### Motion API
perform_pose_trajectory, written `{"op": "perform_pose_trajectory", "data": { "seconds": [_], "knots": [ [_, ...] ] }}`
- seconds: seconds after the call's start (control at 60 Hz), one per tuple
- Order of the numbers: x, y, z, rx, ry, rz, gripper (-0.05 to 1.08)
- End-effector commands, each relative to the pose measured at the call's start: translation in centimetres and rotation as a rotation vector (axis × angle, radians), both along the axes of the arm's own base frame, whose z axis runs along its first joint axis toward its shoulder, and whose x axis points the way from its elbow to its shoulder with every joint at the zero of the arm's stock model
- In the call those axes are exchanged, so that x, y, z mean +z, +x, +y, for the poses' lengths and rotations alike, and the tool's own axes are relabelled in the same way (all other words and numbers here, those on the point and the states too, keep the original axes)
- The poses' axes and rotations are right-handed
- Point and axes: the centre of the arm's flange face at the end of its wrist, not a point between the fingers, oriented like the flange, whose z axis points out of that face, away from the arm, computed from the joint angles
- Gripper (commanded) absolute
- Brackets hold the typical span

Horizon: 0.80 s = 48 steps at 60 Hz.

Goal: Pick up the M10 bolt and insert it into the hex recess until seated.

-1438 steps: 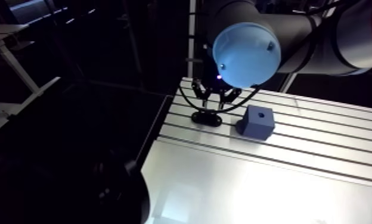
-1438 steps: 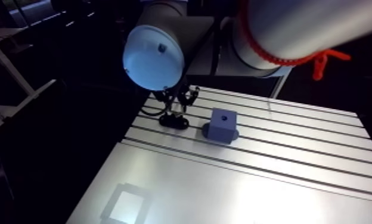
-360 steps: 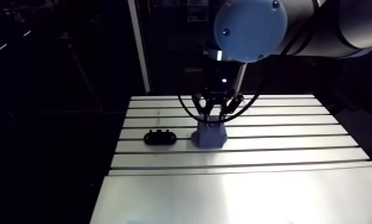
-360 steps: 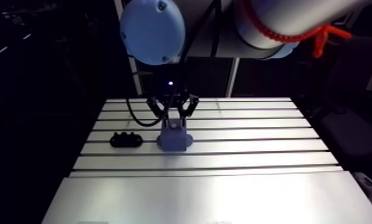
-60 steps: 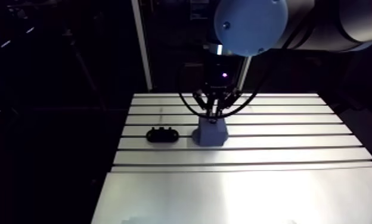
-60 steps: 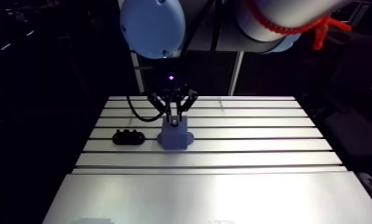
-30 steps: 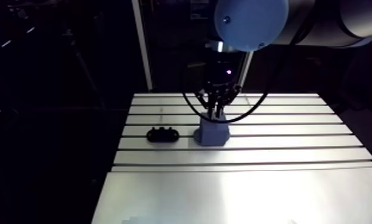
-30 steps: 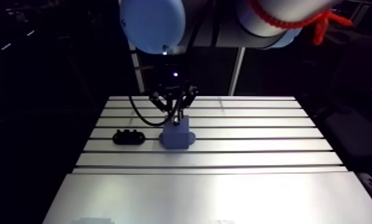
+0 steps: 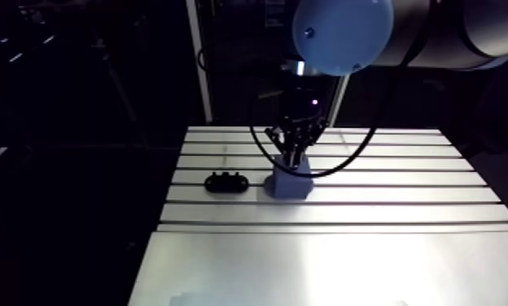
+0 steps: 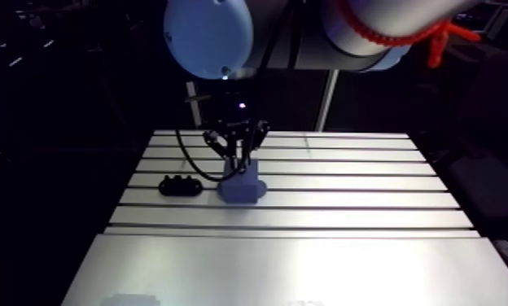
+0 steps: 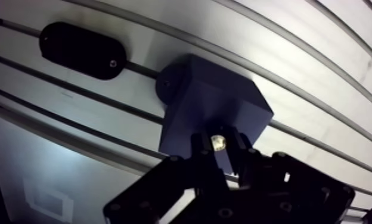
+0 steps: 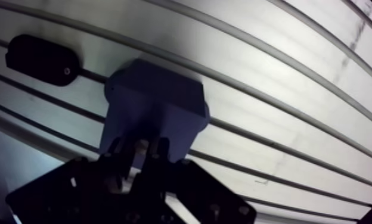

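Note:
A blue block (image 11: 212, 107) with the hex recess stands on the slotted table (image 9: 404, 195). My gripper (image 11: 218, 148) hangs straight above the block's top face and close to it, as the arm view also shows (image 9: 293, 155). Its two dark fingers (image 11: 195, 149) are drawn close together. The bright metal end of the M10 bolt (image 11: 217, 142) shows pinched between them. The bolt's lower part and the recess are hidden under the fingers, so I cannot tell how deep the bolt sits.
A black oval holder (image 11: 81, 50) lies on the table beside the block, a short gap away, also visible in the arm view (image 9: 225, 182). A smooth bright plate (image 9: 330, 264) covers the table's near part. The table's left edge drops into darkness.
In the earliest frames the gripper stood over the black holder; now it is over the blue block. Just before now it stays there, fingers looking narrower. The camera shifted slightly.

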Motion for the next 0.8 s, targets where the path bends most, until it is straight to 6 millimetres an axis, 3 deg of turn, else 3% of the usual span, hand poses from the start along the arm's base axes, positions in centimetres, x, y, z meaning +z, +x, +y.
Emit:
{"op": "perform_pose_trajectory", "data": {
  "seconds": [0.017,0.3,0.317,0.333,0.367,0.4,0.417,0.45,0.8],
  "knots": [
    [-0.06,0.06,-0.06,0.021,-0.002,-0.002,0.74],
    [-0.05,0.05,-0.07,0.022,-0.003,0.000,0.71],
    [-0.03,0.10,-0.08,0.022,-0.003,0.000,0.64],
    [-0.03,0.10,-0.08,0.022,-0.003,0.000,0.64],
    [-0.04,0.17,-0.29,0.026,-0.003,-0.002,0.24],
    [-0.04,0.17,-0.29,0.026,-0.003,-0.002,0.24],
    [-0.12,0.19,-0.31,0.028,-0.002,-0.004,0.08],
    [-0.05,0.22,-0.47,0.031,-0.003,-0.002,0.02],
    [0.12,0.19,-0.71,0.037,-0.002,0.009,0.01]
  ]
}}
